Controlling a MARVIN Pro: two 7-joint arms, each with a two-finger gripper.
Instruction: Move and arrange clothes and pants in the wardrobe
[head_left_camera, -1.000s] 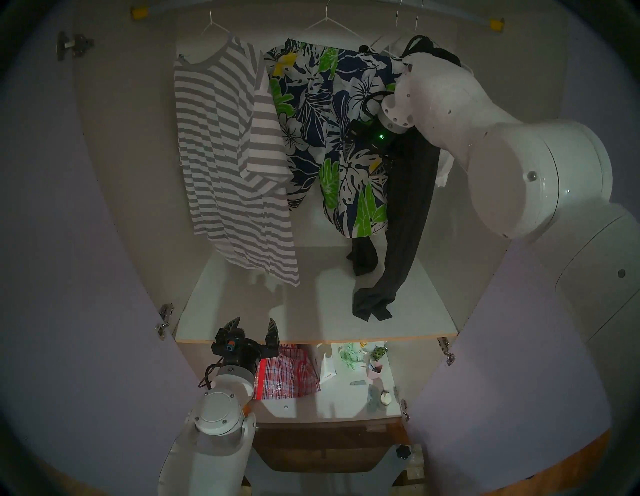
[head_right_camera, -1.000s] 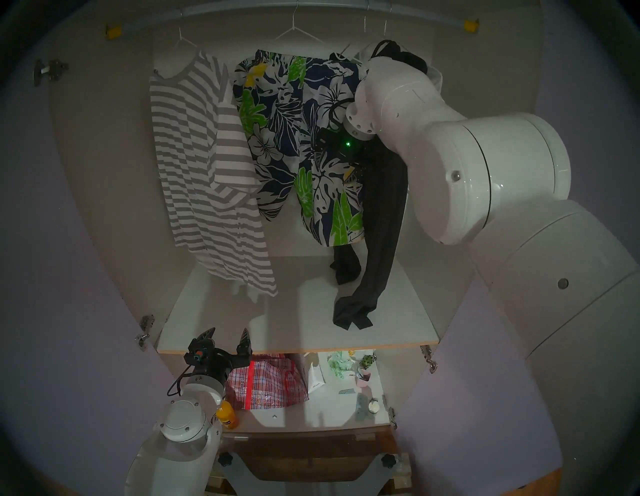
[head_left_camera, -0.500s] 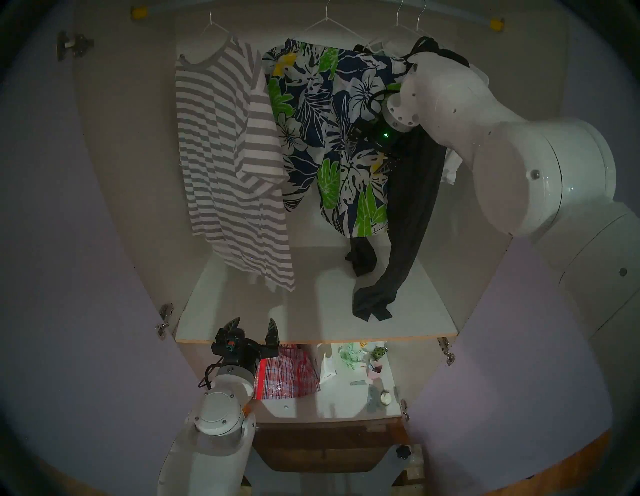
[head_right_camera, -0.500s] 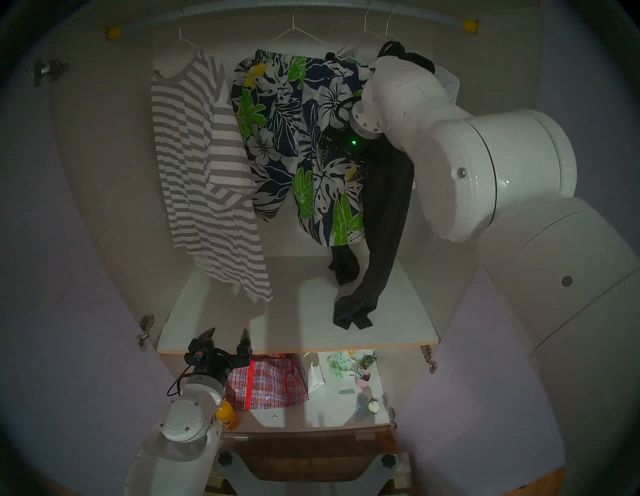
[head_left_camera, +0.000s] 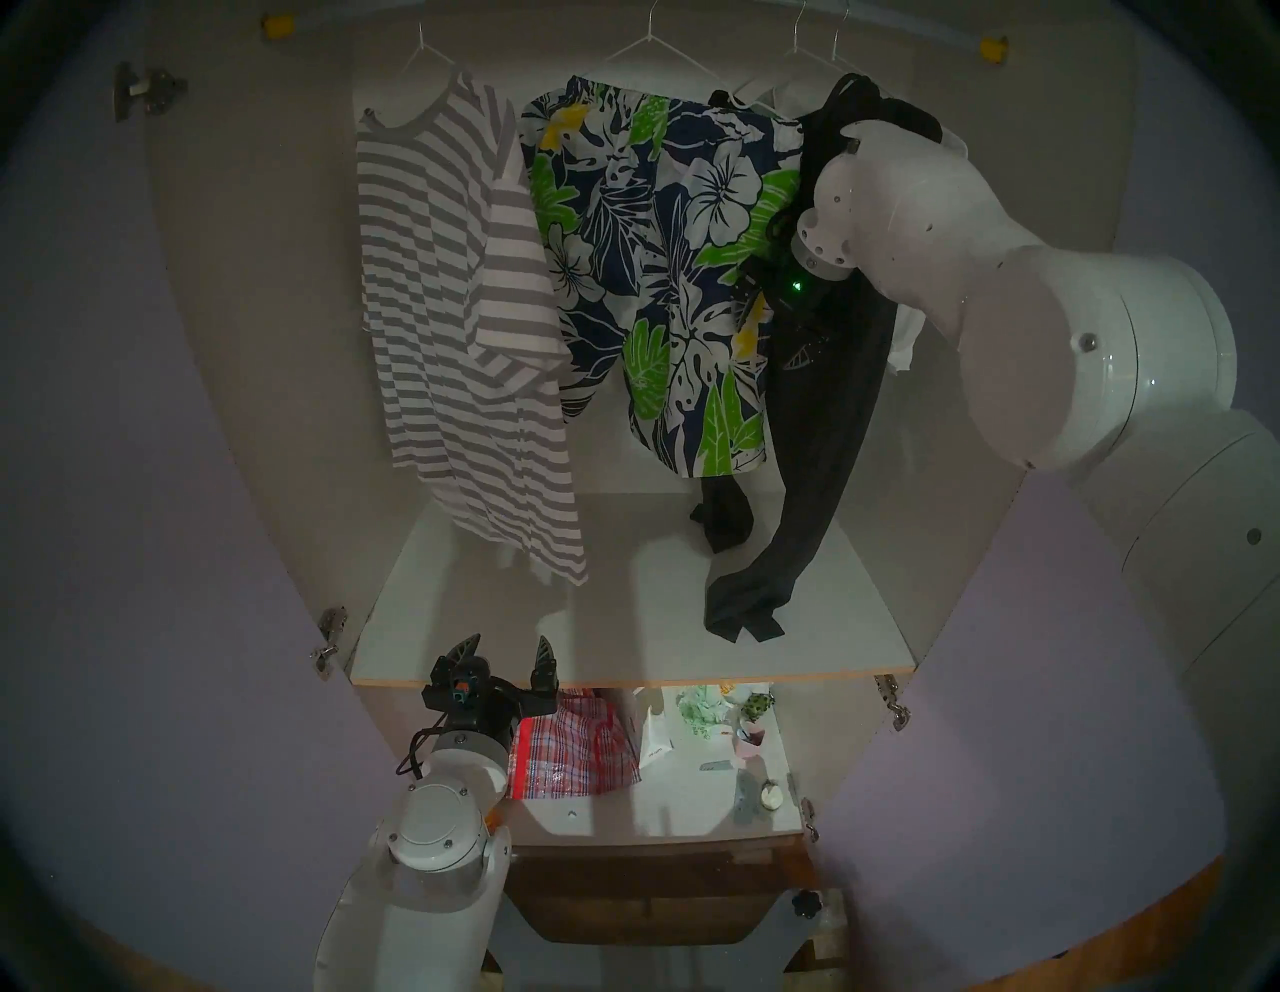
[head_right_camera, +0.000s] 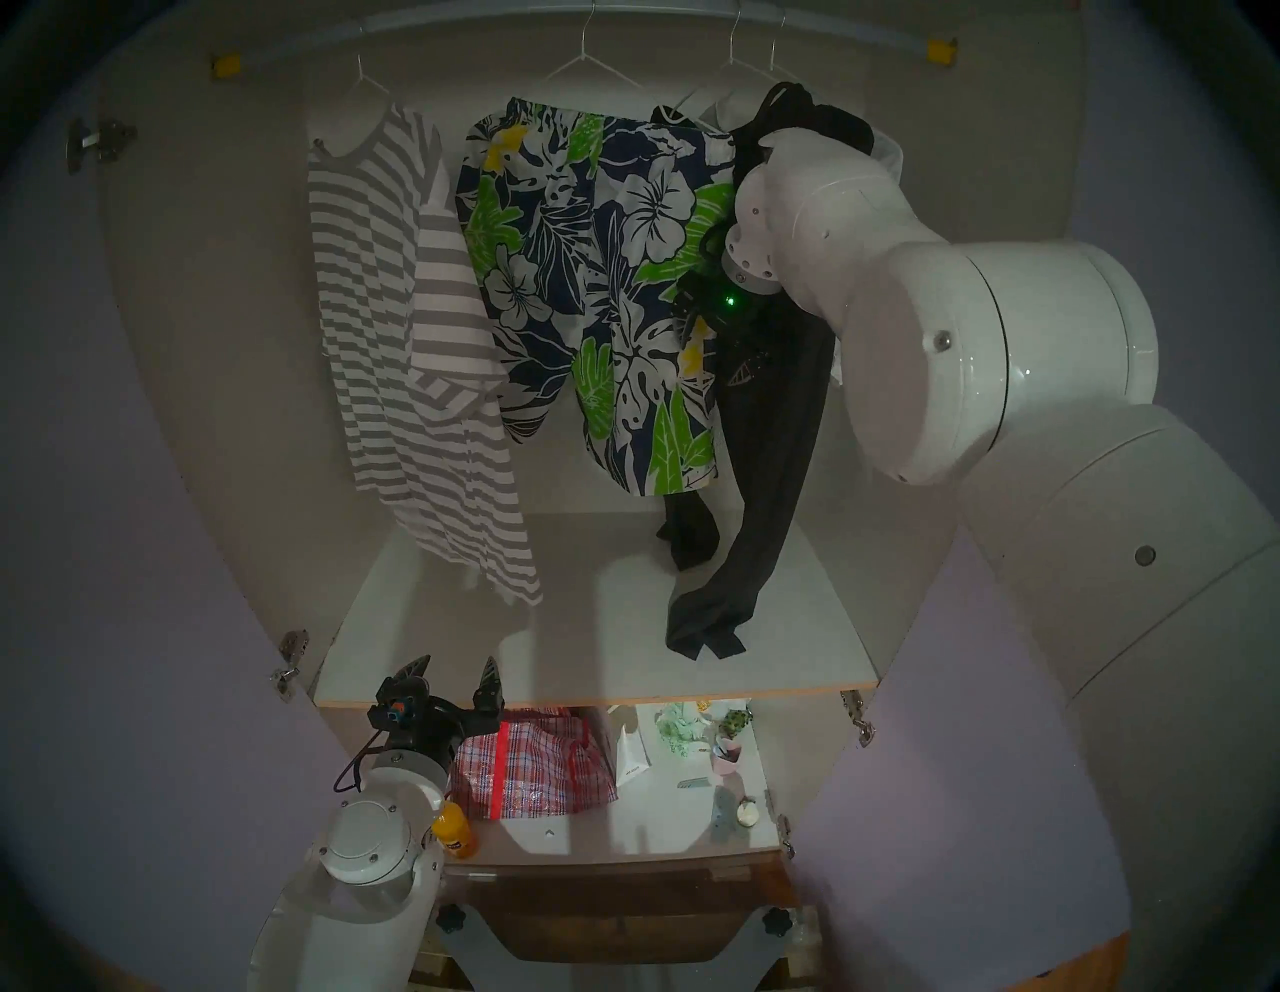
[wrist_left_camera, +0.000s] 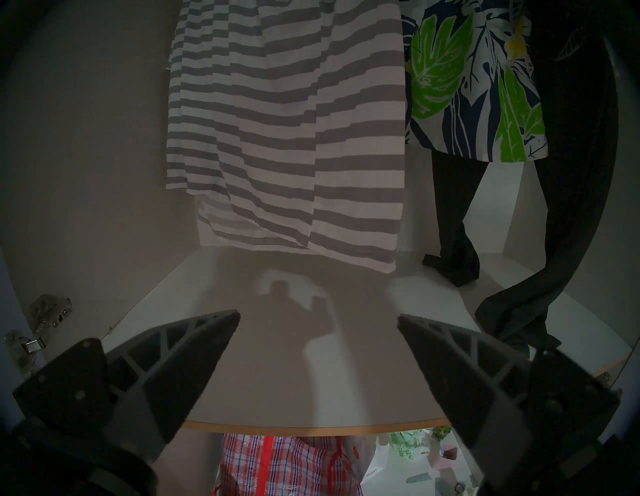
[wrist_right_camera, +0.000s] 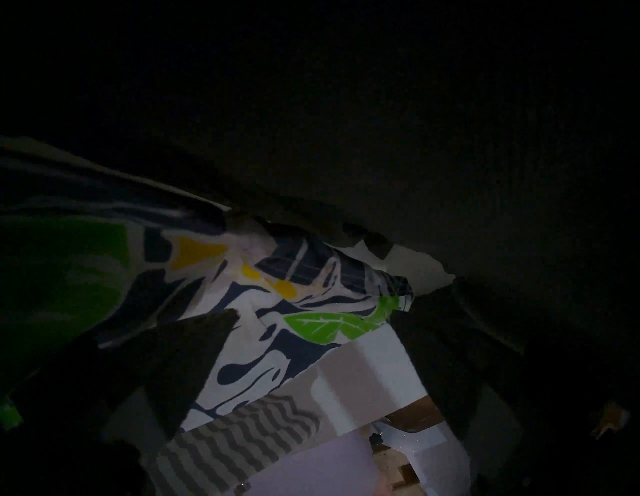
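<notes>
White wardrobe panels (head_left_camera: 263, 291) and lilac doors frame what I see, with the rail (head_left_camera: 921, 31) along the top as my landmark. From that rail hang four garments on thin wire hangers. Toward its left end is the striped T-shirt (head_left_camera: 443, 291), next along are the floral shorts (head_left_camera: 651, 277), and toward its right end are the black trousers (head_left_camera: 824, 415) with the white blouse (head_left_camera: 907, 332) mostly hidden behind my right arm. Below the rail, the trouser legs trail down and bunch on the white shelf (head_left_camera: 485, 623).

All of this is soft, light cloth that I expect to drape, swing and slide on the wire. I judge the firm hold to be the hanger neck or a thick fold near the waistband, not the loose hem.

My right gripper (head_left_camera: 779, 332) is reached in below the rail's right end, between shorts and trousers, wrist bent downward. Its fingers look spread apart in the dark wrist view, with no cloth clearly pinched, though I am not certain. My left gripper (head_left_camera: 505, 654) waits low at the shelf's front edge, far below the rail, jaws wide and empty.
</notes>
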